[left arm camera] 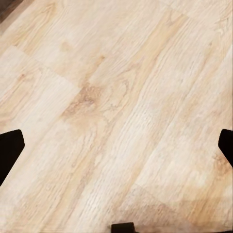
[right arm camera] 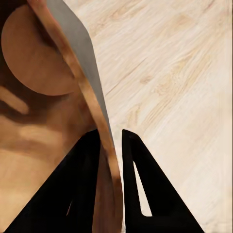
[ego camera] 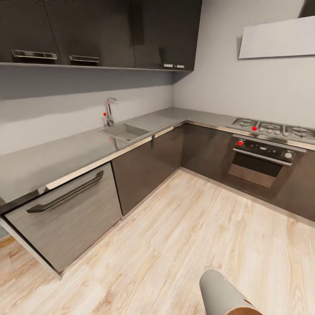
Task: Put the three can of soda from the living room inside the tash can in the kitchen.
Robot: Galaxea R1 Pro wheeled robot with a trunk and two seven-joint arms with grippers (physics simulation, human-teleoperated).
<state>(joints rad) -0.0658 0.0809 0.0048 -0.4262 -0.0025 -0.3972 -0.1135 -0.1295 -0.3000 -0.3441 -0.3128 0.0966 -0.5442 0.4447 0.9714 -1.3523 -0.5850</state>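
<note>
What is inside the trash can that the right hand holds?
Inside the trash can I see only its brown wall and round bottom, no soda cans. The right hand pinches the rim, one finger covering part of the inside.

A sink (ego camera: 124, 131) with a tap (ego camera: 109, 111) sits far ahead; the oven (ego camera: 261, 162) too. Pale wood floor (left arm camera: 116, 107) lies under the fingers.

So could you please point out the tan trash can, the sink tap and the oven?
Tan round trash can (right arm camera: 92, 104): right wrist view, rim wall.
Steel sink tap (ego camera: 109, 109): head view, spout column.
Built-in oven (ego camera: 258, 168): head view, door glass.
</note>
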